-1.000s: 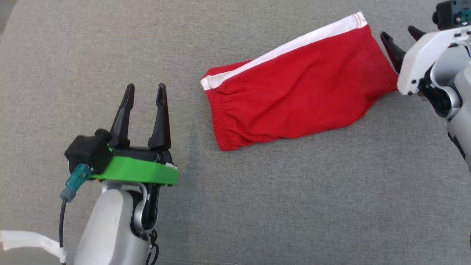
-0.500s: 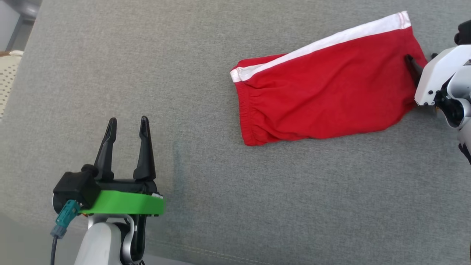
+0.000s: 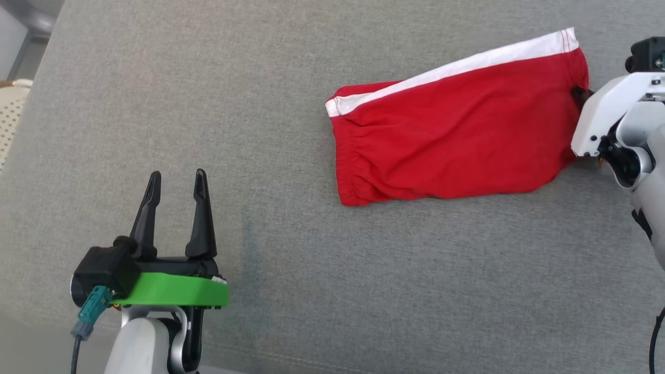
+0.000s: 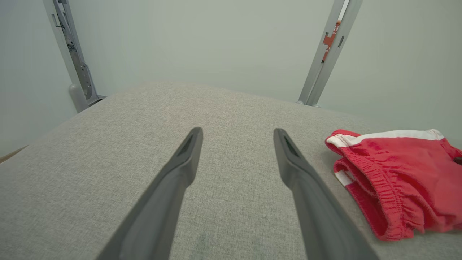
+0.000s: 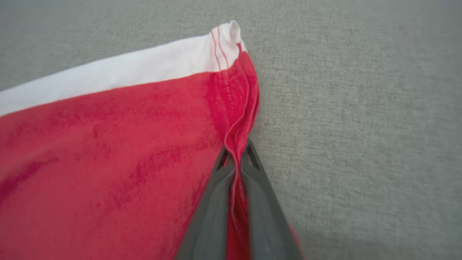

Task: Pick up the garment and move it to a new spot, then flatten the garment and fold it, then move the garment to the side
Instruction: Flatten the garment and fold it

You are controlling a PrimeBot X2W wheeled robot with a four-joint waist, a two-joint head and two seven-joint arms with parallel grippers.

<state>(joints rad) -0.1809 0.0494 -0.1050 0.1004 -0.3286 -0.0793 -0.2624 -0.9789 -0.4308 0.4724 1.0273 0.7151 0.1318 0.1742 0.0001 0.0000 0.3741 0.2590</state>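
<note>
The garment point(image 3: 452, 140) is a pair of red shorts with a white side stripe, lying flat on the grey cushion point(image 3: 363, 270) at upper right. Its elastic waistband point(image 4: 379, 191) faces my left arm. My right gripper point(image 3: 577, 94) sits at the garment's right hem, its tips mostly hidden behind the white wrist housing. The right wrist view shows that gripper point(image 5: 236, 151) shut, pinching a fold of the red hem point(image 5: 238, 119) between its fingers. Far from the cloth, at lower left, my left gripper point(image 3: 175, 179) stands open over bare cushion; nothing lies between its fingers point(image 4: 180, 169).
The cushion's front seam point(image 3: 291, 358) runs along the bottom edge, and its left edge point(image 3: 36, 93) drops off toward a pale perforated object point(image 3: 10, 114). Behind the cushion stand two metal frame posts point(image 4: 325, 50) against a plain wall.
My right gripper slid onto the garment's right hem and closed on it. The head camera shifted, so the whole picture moved. My left gripper stayed open.
</note>
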